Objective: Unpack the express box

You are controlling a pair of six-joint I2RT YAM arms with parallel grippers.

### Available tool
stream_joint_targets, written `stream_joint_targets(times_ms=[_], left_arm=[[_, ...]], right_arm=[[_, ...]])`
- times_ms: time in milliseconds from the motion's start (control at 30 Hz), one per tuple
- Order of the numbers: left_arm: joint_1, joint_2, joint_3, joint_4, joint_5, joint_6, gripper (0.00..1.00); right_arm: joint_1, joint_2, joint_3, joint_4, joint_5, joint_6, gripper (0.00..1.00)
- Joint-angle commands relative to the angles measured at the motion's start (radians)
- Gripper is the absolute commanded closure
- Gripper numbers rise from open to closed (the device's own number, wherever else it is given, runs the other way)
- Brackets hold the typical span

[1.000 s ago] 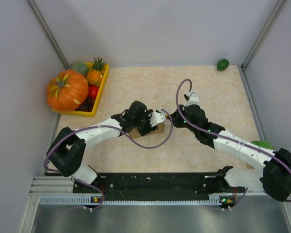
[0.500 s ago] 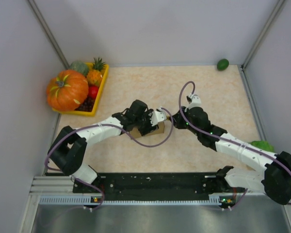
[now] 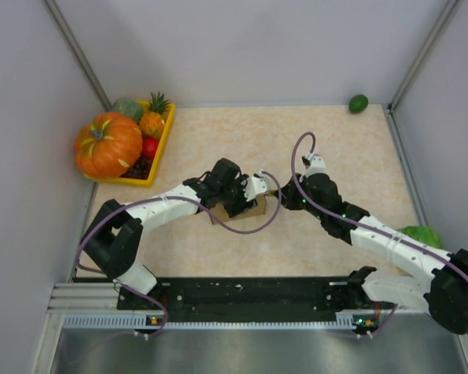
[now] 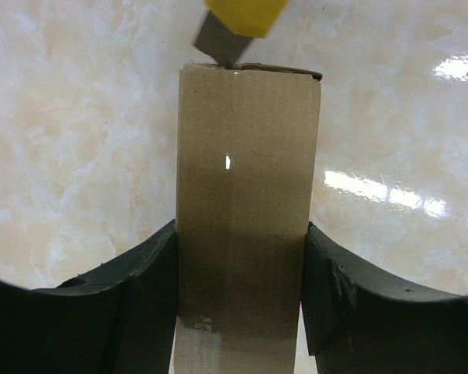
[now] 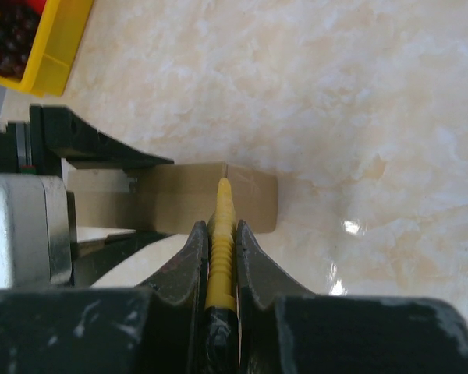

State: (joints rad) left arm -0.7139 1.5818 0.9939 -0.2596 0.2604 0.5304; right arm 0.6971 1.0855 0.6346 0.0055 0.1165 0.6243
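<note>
The brown express box lies on the table, closed, with a taped seam along its top. It also shows in the top view and in the right wrist view. My left gripper is shut on the box, one finger on each long side. My right gripper is shut on the yellow utility knife. The knife's tip touches the box's far end at the seam. In the left wrist view the knife meets the box's far edge.
A yellow fruit tray with a pumpkin and other fruit stands at the back left. A green avocado lies at the back right corner. A green leafy item lies at the right edge.
My right gripper with the knife has moved a little toward the near side and now meets the box's end. The left gripper still holds the box in place.
</note>
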Motion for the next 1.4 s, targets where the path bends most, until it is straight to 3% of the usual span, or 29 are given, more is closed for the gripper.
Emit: stream_joint_targets(times_ms=[0, 267, 567, 700, 833, 900, 933, 967, 1200, 1367], left_arm=[[0.022, 0.069, -0.015, -0.056, -0.115, -0.036, 0.71], [0.021, 0.066, -0.014, -0.056, -0.107, -0.037, 0.71], [0.019, 0.041, -0.001, -0.067, -0.052, -0.032, 0.66], [0.018, 0.037, 0.040, -0.093, -0.023, -0.050, 0.54], [0.018, 0.021, 0.072, -0.101, 0.002, -0.073, 0.31], [0.016, 0.017, 0.097, -0.101, 0.010, -0.093, 0.25], [0.017, 0.009, 0.107, -0.101, 0.023, -0.101, 0.20], [0.018, 0.006, 0.126, -0.101, 0.031, -0.104, 0.01], [0.016, -0.060, 0.175, -0.067, 0.065, -0.148, 0.01], [0.014, -0.152, 0.152, 0.012, -0.015, -0.211, 0.01]], right_arm=[[0.013, -0.027, -0.033, -0.199, -0.138, 0.009, 1.00], [0.010, -0.065, -0.023, -0.245, -0.120, 0.011, 1.00], [0.013, -0.162, 0.059, -0.357, 0.035, 0.011, 1.00], [0.010, -0.197, 0.089, -0.390, 0.120, 0.032, 1.00], [-0.011, -0.188, 0.097, -0.407, 0.160, 0.063, 1.00], [-0.036, -0.167, 0.096, -0.414, 0.155, 0.078, 1.00], [-0.044, -0.159, 0.096, -0.415, 0.143, 0.084, 1.00], [-0.054, -0.142, 0.096, -0.415, 0.137, 0.090, 1.00], [-0.177, -0.050, 0.082, -0.374, 0.039, 0.135, 1.00], [-0.280, 0.014, 0.060, -0.273, -0.055, 0.129, 1.00]])
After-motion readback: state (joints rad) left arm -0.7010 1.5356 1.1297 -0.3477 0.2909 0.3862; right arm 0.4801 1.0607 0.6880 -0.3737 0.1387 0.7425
